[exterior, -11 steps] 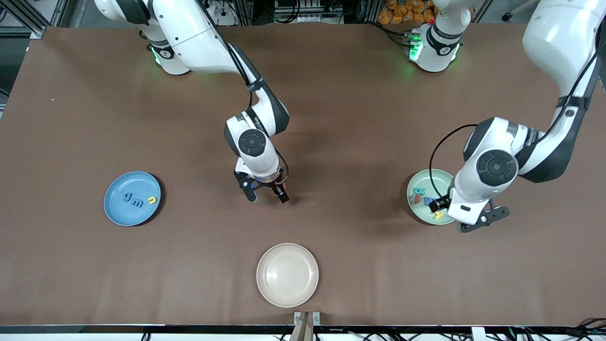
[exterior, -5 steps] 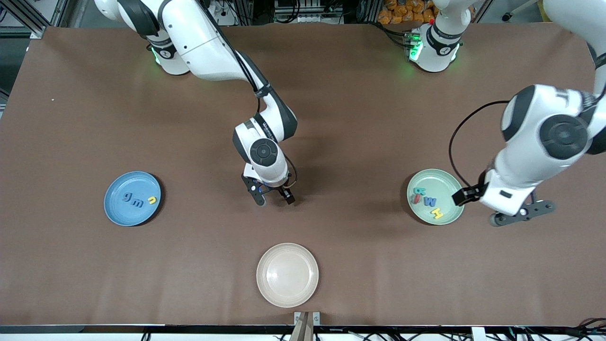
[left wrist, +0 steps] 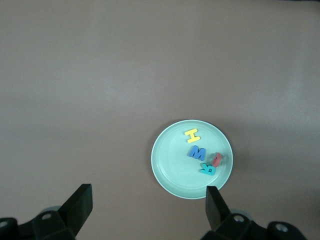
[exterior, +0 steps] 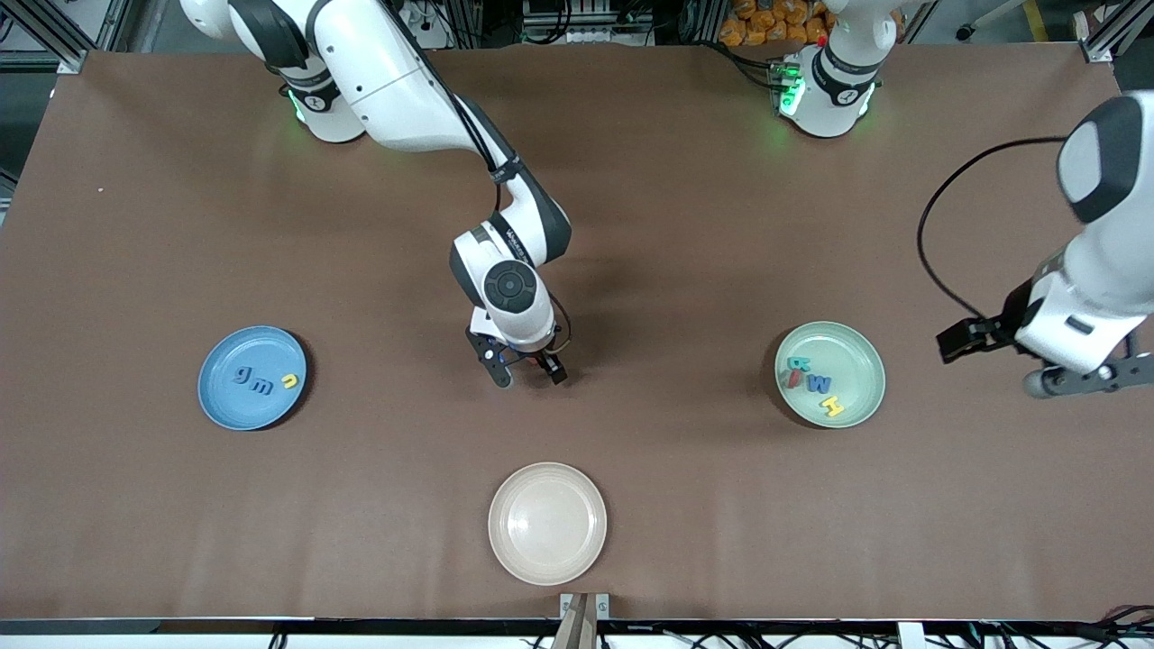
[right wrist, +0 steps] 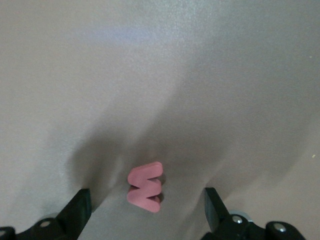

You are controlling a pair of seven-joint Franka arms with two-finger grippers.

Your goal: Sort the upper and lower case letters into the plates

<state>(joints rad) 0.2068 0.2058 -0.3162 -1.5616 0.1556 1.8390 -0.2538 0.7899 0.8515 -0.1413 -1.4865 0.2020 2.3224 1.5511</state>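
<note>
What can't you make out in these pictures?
- The pink letter: hidden under the right gripper in the front view; only the right wrist view shows it. Upper or lower case cannot be told.
- Letters on the blue plate: too small in the front view to read surely.
- Left gripper: partly cut off by the front view's edge.
- The red letter in the green plate: too small to read.

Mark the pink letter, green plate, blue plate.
pink letter [right wrist: 145, 187]: right wrist view, middle of its face.
green plate [exterior: 861, 356]: front view, bare inner surface.
blue plate [exterior: 230, 401]: front view, bare inner surface.
</note>
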